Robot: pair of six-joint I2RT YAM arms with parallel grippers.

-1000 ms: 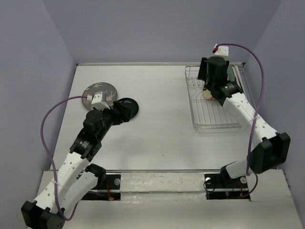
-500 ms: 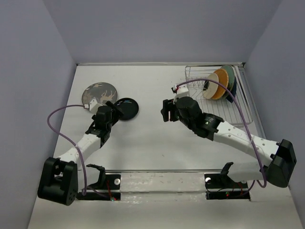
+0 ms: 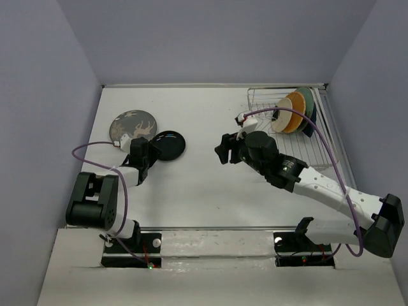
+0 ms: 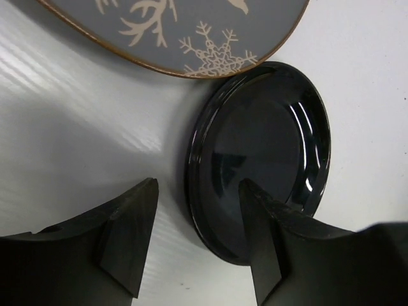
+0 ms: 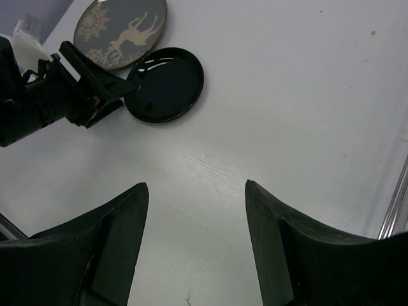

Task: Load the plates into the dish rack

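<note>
The glossy black plate (image 3: 169, 145) lies flat on the table, touching the grey-brown plate with white pattern (image 3: 132, 124). My left gripper (image 3: 149, 150) is open and low at the black plate's near rim (image 4: 255, 153). One finger (image 4: 271, 248) is over the plate and the other (image 4: 124, 233) is over the table. My right gripper (image 3: 223, 150) is open and empty above mid-table (image 5: 196, 188). The dish rack (image 3: 287, 159) at the back right holds the orange plate (image 3: 292, 113), the cream, teal and dark blue ones on edge.
The right wrist view shows the black plate (image 5: 166, 85), the patterned plate (image 5: 121, 32) and the left gripper (image 5: 95, 83) at its far left. A rack rail (image 5: 398, 204) runs along that view's right edge. Purple walls enclose the table.
My right gripper has left the rack and swung to mid-table, empty. The left arm has folded back and down, and its gripper has come down to the black plate's rim.
</note>
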